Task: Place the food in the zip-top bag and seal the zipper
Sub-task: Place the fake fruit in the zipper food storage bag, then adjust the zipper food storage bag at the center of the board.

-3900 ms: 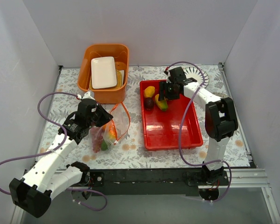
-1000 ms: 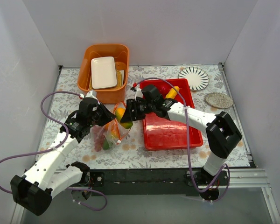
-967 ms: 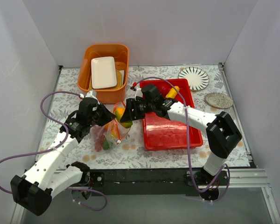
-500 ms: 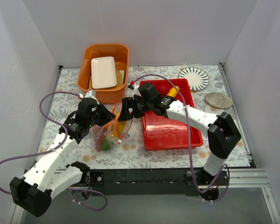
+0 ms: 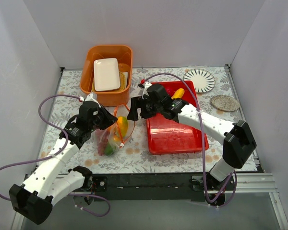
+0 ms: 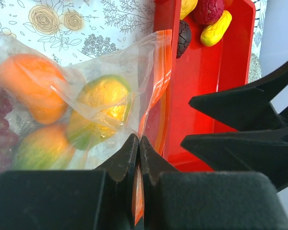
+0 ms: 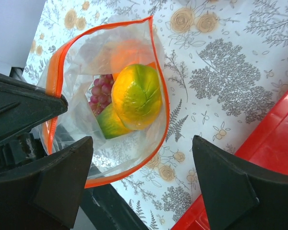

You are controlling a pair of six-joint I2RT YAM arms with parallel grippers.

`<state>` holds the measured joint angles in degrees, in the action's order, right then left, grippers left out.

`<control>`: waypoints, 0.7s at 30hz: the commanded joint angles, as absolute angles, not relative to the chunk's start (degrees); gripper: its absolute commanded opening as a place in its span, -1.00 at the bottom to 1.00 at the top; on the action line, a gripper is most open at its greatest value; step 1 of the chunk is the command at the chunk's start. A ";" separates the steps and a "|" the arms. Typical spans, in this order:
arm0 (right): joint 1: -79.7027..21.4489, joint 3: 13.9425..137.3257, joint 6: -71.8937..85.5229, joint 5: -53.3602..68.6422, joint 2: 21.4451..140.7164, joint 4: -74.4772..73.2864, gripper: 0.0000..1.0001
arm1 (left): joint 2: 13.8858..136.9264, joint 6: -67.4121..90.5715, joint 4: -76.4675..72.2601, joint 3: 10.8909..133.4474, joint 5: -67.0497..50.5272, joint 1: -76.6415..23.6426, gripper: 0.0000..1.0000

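Pinching the zipper point(image 6: 163, 67), the left gripper point(image 6: 138, 153) holds the zip-top bag point(image 7: 151, 141) of mangoes point(image 7: 137, 96) and apparently grapes point(image 7: 101, 91); right gripper point(image 7: 141, 158) gapes empty.

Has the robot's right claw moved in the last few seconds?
Yes. The right gripper went left, off the red tray, and now hangs open beside the zip-top bag.

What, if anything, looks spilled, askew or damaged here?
Nothing stands out. The left gripper pinches the rim of the bag, fruit sits inside it, and the rest lies in the red tray. Nothing has spilled.
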<state>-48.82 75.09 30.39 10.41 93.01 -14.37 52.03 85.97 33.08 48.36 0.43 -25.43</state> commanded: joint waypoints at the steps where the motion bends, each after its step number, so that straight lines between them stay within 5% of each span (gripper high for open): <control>1: -48.78 73.83 29.45 6.94 90.96 -14.24 0.79 | 50.27 86.13 33.66 48.51 1.50 -25.22 -1.00; 12: -48.60 75.94 29.00 16.52 97.73 -15.03 0.19 | 49.57 86.05 34.28 48.52 1.93 -25.22 -1.00; 18: -48.60 76.82 28.21 16.17 96.86 -15.56 -0.75 | 49.74 85.78 34.45 48.78 2.37 -25.22 -1.00; 21: -48.60 79.18 27.95 16.69 95.89 -15.99 -0.96 | 50.10 85.52 35.59 50.61 4.12 -25.22 -1.00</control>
<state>-48.75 74.87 28.91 15.38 98.52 -16.43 50.85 85.93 34.02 48.36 1.54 -25.43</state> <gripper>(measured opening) 0.069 0.014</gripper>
